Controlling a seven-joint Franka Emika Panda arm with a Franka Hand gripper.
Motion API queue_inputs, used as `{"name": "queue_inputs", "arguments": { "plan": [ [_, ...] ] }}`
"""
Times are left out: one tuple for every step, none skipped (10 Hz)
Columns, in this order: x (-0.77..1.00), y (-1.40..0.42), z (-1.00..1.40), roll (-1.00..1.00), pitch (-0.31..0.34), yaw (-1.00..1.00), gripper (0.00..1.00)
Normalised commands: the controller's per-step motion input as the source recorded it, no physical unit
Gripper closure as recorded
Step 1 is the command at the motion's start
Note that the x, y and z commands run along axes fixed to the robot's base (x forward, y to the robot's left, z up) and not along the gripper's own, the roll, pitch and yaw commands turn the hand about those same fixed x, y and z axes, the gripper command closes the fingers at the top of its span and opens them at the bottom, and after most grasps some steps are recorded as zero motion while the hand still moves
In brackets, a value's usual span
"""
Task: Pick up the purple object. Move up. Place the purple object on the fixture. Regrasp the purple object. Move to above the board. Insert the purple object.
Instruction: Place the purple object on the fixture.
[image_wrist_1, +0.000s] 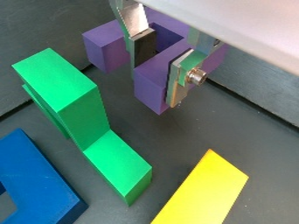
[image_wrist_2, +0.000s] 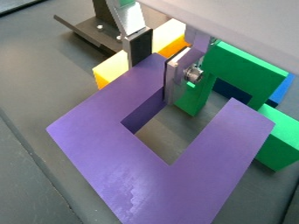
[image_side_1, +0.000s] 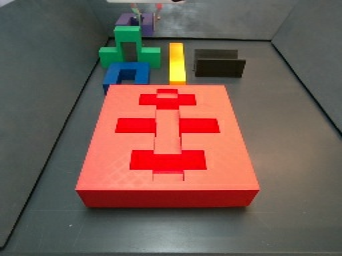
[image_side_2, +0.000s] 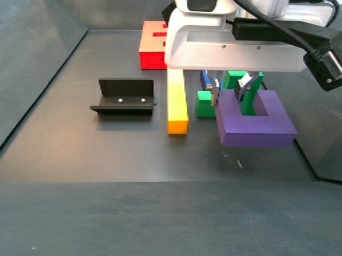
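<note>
Purple object (image_side_2: 257, 122) flat (end effector (image_wrist_1: 162, 59) astride one prong)

You see a green cross-shaped block (image_side_1: 128, 48) standing on the dark floor, with a blue block (image_side_1: 127, 76) just in front of it in a side view. A long yellow bar (image_side_2: 177, 105) lies flat just beside the green one. In a wrist view the yellow bar (image_wrist_1: 205, 189) sits near the blue block (image_wrist_1: 33, 182)

In a side view the gripper (image_side_1: 144, 12) and the purple object (image_side_1: 123, 20) under it are too small and cropped to read the grasp.
</note>
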Motion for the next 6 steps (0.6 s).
{"name": "queue_inputs", "arguments": {
  "plan": [
    [0.89,0.25,0.04,-0.6,0.0,-0.22,1.0],
    [1.0,0.08,0.02,-0.47,0.0,-0.13,1.0],
    [1.0,0.0,0.0,-0.38,0.0,-0.1,1.0],
    [1.0,0.0,0.08,-0.19,0.08,-0.01,1.0],
    [1.0,0.0,0.13,-0.13,0.114,0.0,1.0],
    [1.0,-0.1,0.15,-0.15,0.029,0.0,1.0]
  ]
}}
